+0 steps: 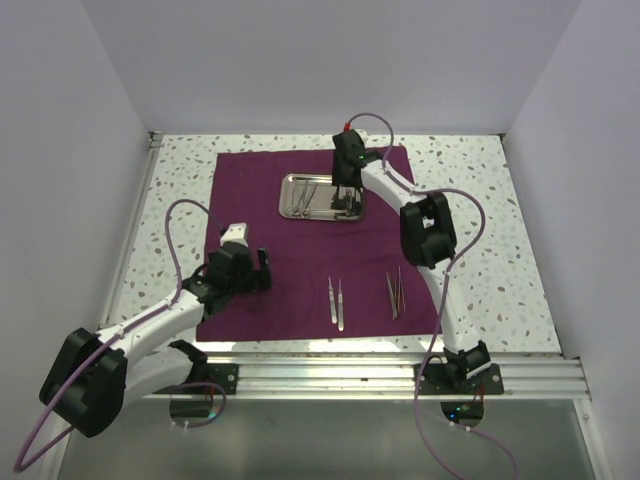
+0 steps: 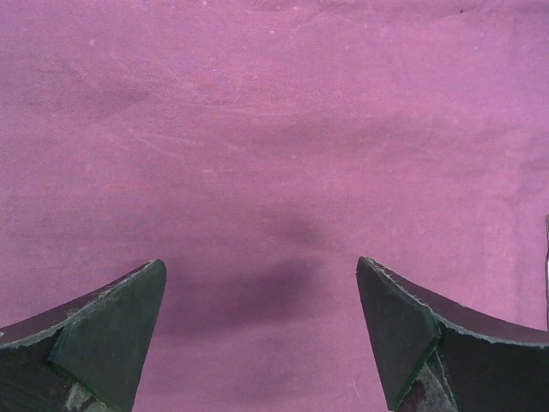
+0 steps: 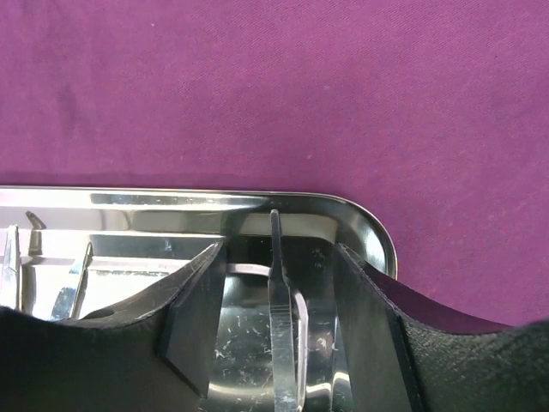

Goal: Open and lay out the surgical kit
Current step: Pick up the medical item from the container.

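Observation:
The surgical kit's purple cloth (image 1: 250, 190) lies spread flat on the table. The steel tray (image 1: 320, 176) sits on its far middle part and holds several thin silver instruments (image 1: 305, 200). My right gripper (image 1: 346, 195) reaches down into the tray's right end. In the right wrist view its jaws (image 3: 274, 326) stand apart on either side of a slim silver instrument (image 3: 276, 283), with a gap on both sides. Two pairs of tweezers (image 1: 335, 300) (image 1: 394, 292) lie on the cloth near the front. My left gripper (image 1: 240, 285) hovers open over bare cloth (image 2: 274, 129) at the left.
The speckled table top (image 1: 470, 220) shows around the cloth, with white walls on three sides. More instruments (image 3: 73, 287) lie in the tray left of my right fingers. The tray rim (image 3: 171, 199) curves just beyond the fingertips.

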`<state>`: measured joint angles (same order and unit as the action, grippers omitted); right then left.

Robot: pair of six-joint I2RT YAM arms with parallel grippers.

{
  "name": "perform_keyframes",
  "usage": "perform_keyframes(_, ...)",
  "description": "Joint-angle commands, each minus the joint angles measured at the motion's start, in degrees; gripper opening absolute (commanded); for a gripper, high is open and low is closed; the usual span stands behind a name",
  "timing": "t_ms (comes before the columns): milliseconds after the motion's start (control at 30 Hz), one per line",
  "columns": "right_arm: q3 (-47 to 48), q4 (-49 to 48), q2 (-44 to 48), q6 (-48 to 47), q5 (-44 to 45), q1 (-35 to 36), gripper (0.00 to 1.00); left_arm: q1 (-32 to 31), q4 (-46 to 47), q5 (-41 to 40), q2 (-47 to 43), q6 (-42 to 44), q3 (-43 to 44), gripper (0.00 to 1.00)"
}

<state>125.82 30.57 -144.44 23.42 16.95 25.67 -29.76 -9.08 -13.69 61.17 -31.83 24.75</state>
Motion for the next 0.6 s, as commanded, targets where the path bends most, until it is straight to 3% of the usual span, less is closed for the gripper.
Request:
perform_keyframes(0, -1.28, 0.11, 3.73, -0.83, 0.28, -0.27, 0.56, -0.39, 1.52, -0.81, 0.18, 0.99, 2.05, 0.96)
perform_keyframes(200, 2.67, 3.26, -0.47, -1.27, 0.10, -0.18, 0.47, -0.39, 1.26, -0.72, -0.08, 0.90, 2.05, 0.96)
perform_keyframes(300, 7.06, 6.87, -3.64, -1.53, 0.27, -0.18, 0.32, -0.39, 1.26, -0.72, -0.43, 0.90, 1.97, 0.96)
perform_keyframes(567, 8.65, 9.33, -6.11, -2.06, 0.28, -0.18, 0.18, -0.39, 1.26, -0.46, -0.43, 0.98, 2.05, 0.96)
